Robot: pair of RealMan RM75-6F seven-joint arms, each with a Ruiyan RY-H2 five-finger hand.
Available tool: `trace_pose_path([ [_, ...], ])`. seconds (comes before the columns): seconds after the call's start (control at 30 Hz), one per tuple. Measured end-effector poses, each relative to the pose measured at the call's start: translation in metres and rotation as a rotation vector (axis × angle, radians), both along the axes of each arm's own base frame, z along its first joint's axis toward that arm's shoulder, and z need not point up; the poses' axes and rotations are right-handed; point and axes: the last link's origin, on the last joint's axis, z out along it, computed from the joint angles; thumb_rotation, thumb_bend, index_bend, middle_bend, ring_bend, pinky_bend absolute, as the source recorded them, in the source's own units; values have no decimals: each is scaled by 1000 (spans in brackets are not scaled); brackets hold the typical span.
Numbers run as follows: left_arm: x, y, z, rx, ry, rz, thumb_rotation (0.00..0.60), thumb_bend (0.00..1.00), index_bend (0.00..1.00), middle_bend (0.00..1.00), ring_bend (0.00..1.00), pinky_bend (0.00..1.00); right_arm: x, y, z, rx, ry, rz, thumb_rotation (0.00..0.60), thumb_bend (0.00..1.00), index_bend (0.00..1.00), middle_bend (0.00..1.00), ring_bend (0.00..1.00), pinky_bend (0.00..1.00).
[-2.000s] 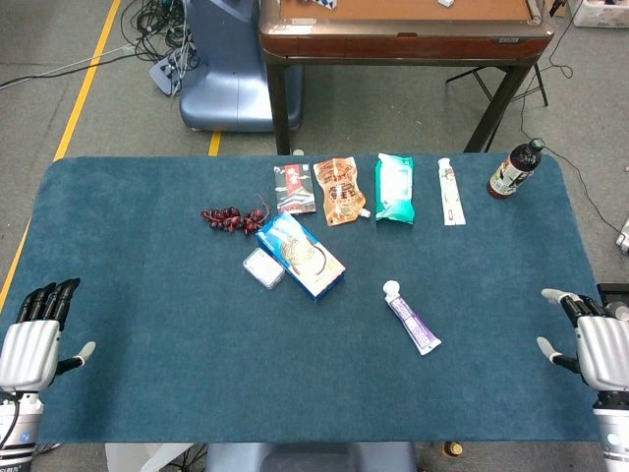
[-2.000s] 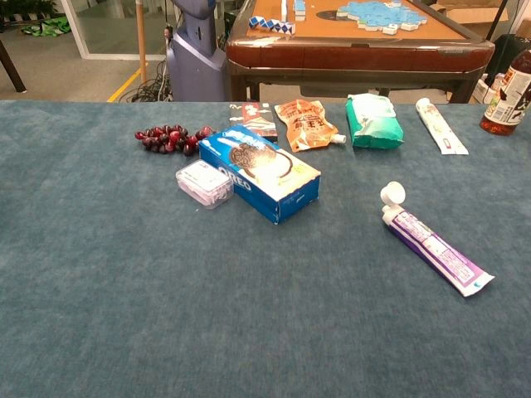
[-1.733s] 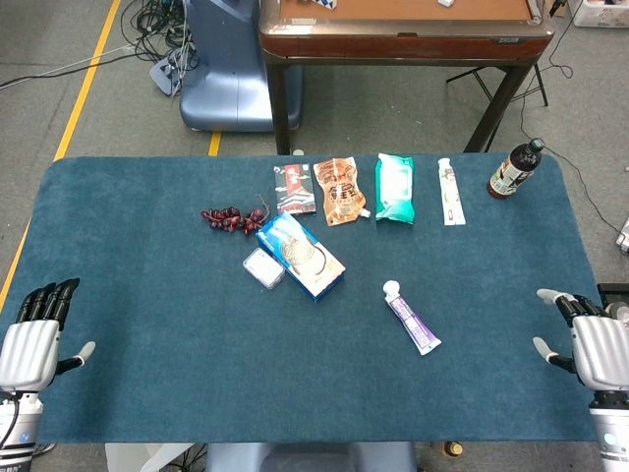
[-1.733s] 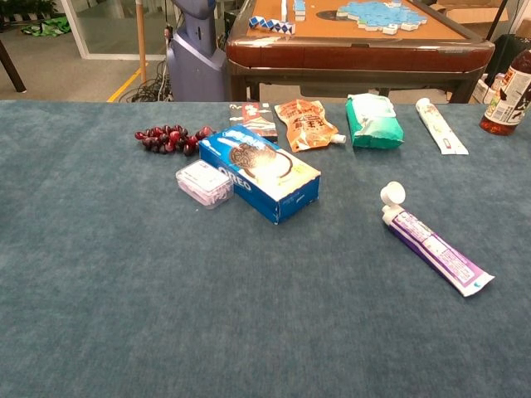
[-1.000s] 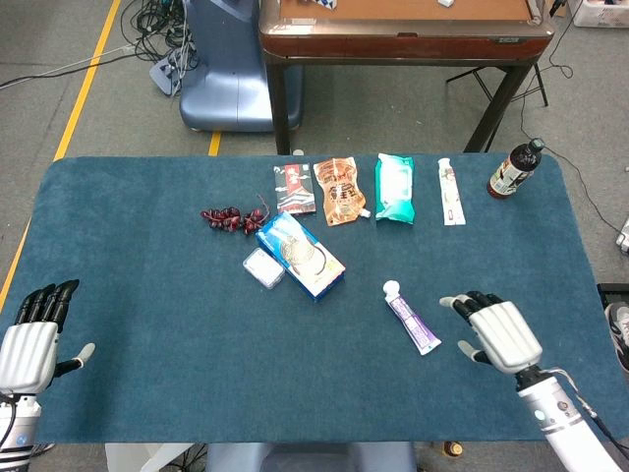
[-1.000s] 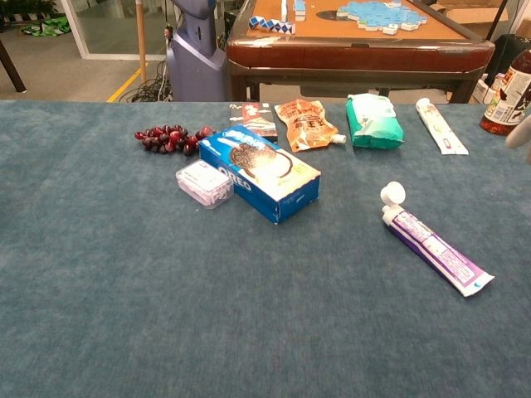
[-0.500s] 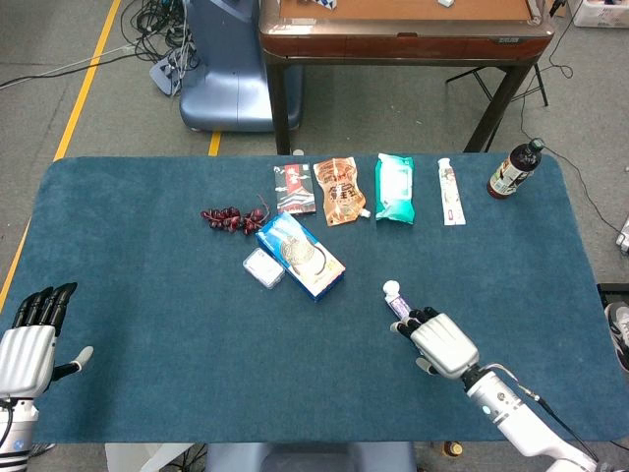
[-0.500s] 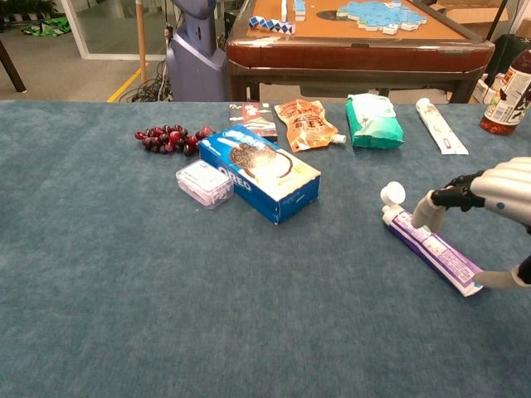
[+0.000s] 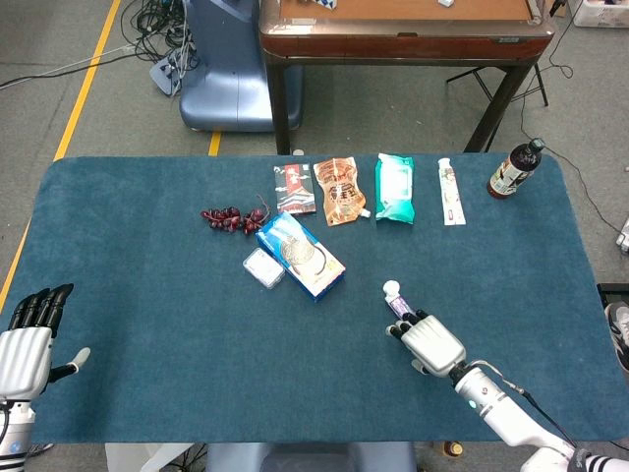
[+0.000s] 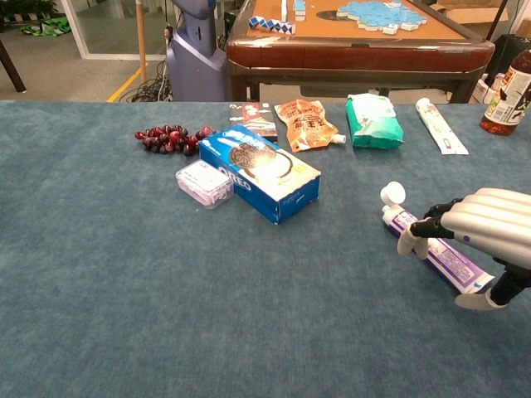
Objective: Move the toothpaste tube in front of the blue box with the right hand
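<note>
Poised over the toothpaste tube (image 10: pixel 431 247), the right hand (image 10: pixel 481 228) had its fingers curved down across the tube's body and its thumb low on the near side, yet nothing was visibly clamped; it appeared apart-fingered and not yet gripping, fingers and thumb spaced along the tube's length. The tube lay flat on the blue table (image 9: pixel 147 285), cap pointing away from the robot, well to the right of the blue box (image 10: pixel 260 172) and not in front of it. The head view (image 9: pixel 430 344) showed only the back of the hand hiding most of the tube, with just the white cap (image 9: pixel 392 289) and a bit of the purple body poking out; the chest view revealed the gap beneath the fingers and the tube's purple body. The left hand (image 9: pixel 25 339), seen only in the head view, hovered over the table's near left edge, fingers extended and empty.
</note>
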Motion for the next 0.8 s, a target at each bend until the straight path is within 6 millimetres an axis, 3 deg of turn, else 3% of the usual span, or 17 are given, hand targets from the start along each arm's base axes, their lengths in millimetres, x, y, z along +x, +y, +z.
trace_pose_path([
  [0.33,-2,-1,0,-1,0,6,600,180,0,89,63,49,-10,-7,-2,-13,65,7,580,235,302,405,245,271],
  [0.8,1,2,-4,-9,2,-3,600,180,0,89,63,48,-31,-18,29,-150,66,-67,580,234,302,414,245,271],
])
